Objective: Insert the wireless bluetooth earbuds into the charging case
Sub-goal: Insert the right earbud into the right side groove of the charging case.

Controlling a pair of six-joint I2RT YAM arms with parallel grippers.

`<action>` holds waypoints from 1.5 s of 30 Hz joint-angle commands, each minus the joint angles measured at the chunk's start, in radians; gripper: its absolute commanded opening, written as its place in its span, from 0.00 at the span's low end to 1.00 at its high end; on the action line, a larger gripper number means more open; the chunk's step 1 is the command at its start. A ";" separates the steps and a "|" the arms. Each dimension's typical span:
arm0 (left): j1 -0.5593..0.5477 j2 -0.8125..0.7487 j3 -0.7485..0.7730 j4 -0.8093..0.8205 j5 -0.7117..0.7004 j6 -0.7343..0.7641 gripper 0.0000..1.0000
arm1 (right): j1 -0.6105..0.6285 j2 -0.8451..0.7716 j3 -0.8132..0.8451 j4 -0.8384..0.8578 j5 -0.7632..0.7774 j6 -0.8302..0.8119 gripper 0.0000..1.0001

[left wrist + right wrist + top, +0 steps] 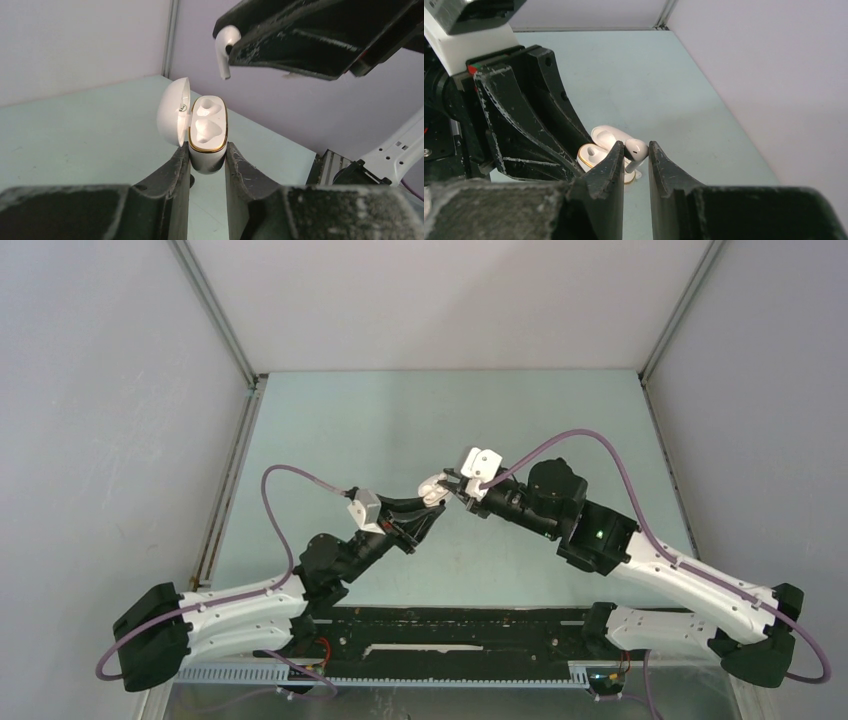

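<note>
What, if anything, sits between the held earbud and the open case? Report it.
Nothing visible. The right gripper holds the earbud in clear air near the charging case, which the left gripper clamps. The lid is swung open to one side, and both wells show empty.

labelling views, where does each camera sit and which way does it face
top external: above and behind the bases, looking down on the pale green table; both arms, left gripper and right gripper show
left wrist: on the left arm, facing along its own fingers clamping the open white gold-rimmed charging case
right wrist: on the right arm, facing past its own fingers pinching the white stemmed plastic earbud
shared: both wrist views show case and earbud
</note>
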 commanded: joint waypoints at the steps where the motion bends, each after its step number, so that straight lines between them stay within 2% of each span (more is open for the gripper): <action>1: -0.005 -0.023 -0.006 0.077 0.018 0.008 0.00 | 0.007 0.000 -0.011 0.051 0.017 0.014 0.00; 22: -0.005 -0.026 -0.024 0.107 0.042 0.032 0.00 | 0.008 0.017 -0.031 0.045 0.002 0.030 0.00; 42: -0.005 -0.051 -0.038 0.101 0.021 0.060 0.00 | 0.007 0.030 -0.036 -0.032 -0.037 0.020 0.00; 45: -0.005 -0.050 -0.038 0.101 0.020 0.062 0.00 | 0.009 0.031 -0.045 -0.028 -0.039 0.017 0.03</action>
